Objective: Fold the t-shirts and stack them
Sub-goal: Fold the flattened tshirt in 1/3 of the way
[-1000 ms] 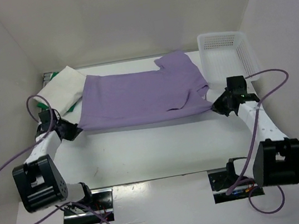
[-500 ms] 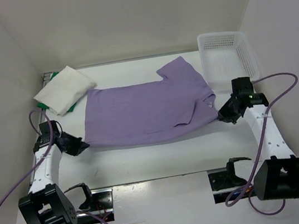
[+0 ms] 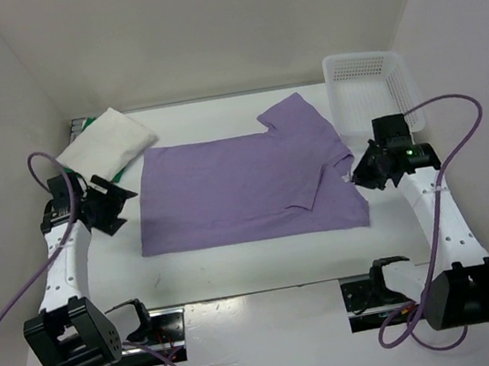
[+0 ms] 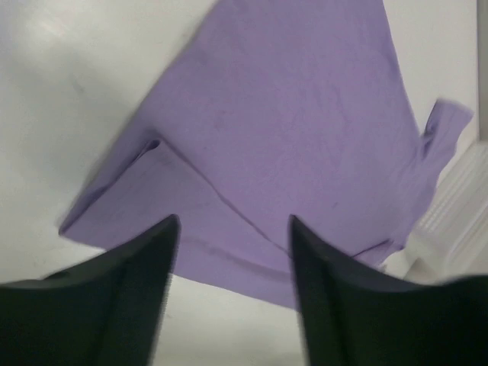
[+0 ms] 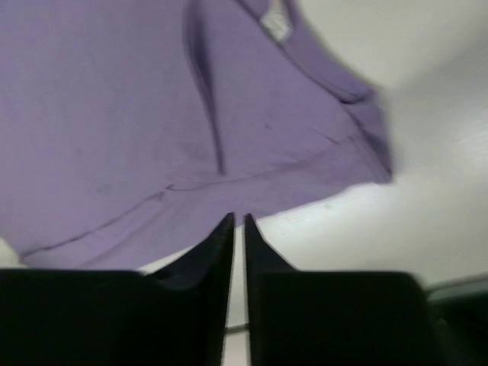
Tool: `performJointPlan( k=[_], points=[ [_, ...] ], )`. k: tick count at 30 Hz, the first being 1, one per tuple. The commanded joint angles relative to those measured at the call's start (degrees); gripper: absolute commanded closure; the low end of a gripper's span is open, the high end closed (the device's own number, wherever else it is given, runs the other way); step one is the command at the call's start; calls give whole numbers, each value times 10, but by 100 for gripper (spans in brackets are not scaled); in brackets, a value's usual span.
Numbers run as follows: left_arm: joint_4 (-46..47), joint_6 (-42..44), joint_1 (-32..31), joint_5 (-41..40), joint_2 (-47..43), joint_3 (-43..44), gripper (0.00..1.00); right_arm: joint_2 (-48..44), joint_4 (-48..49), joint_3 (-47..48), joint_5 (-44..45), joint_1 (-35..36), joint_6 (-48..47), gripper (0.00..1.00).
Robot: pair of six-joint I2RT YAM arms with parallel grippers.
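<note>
lavender t-shirt (image 3: 236,189) — soft matt cloth, fine knit, stitched hems, a few shallow creases. white t-shirt (image 3: 105,144): same matt cloth, no sheen. table (image 3: 238,262): smooth white top, faint sheen. basket (image 3: 356,56): white plastic lattice, slightly glossy. left gripper (image 4: 232,229) and right gripper (image 5: 238,221) have smooth matt black fingers (image 4: 130,290) that look like plastic. arm links (image 3: 68,264): white, matt, plastic-looking. cables (image 3: 4,302): smooth purple sheath. base plates (image 3: 147,331) — bare metal, mirror-bright with glare.
</note>
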Motion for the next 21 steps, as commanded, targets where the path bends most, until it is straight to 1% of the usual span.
performJointPlan(
  k=[1, 2, 3, 4, 5, 6, 7, 8, 9, 10, 12, 13, 14, 15, 18, 21],
  points=[
    [110, 14, -33, 68, 22, -19, 42, 23, 95, -58, -82, 30, -1, 94],
    [142, 8, -59, 68, 22, -33, 56, 29, 157, -80, -105, 30, 11, 100],
    [158, 3, -75, 59, 22, -33, 67, 45, 188, -114, -124, 41, 24, 100],
    [170, -5, -92, 48, 22, -40, 73, 53, 213, -126, -131, 55, 50, 100],
    [184, -5, -108, 23, 22, -40, 80, 60, 260, -134, -140, 63, 57, 100],
    [185, -5, -138, 15, 22, -40, 82, 72, 283, -150, -147, 74, 65, 99],
    [191, -5, -152, 7, 37, -40, 82, 82, 299, -156, -138, 86, 71, 93],
    [204, -5, -164, -7, 44, -46, 82, 94, 309, -156, -138, 104, 71, 86],
    [215, -5, -185, -8, 52, -53, 82, 108, 322, -156, -138, 112, 64, 70],
    [227, -5, -191, -2, 74, -66, 80, 135, 331, -156, -133, 119, 64, 63],
    [240, -5, -203, 5, 102, -66, 80, 159, 356, -161, -126, 130, 58, 57],
    [240, 0, -209, 5, 122, -66, 79, 179, 364, -161, -132, 130, 58, 56],
    [245, 0, -217, 5, 122, -66, 79, 185, 371, -161, -132, 130, 58, 56],
    [245, 6, -217, -11, 129, -66, 79, 192, 386, -169, -132, 130, 58, 56],
    [245, 13, -217, -49, 129, -66, 76, 214, 394, -175, -126, 130, 58, 54],
    [245, 19, -217, -66, 135, -66, 74, 232, 394, -175, -118, 130, 63, 54]
  ],
)
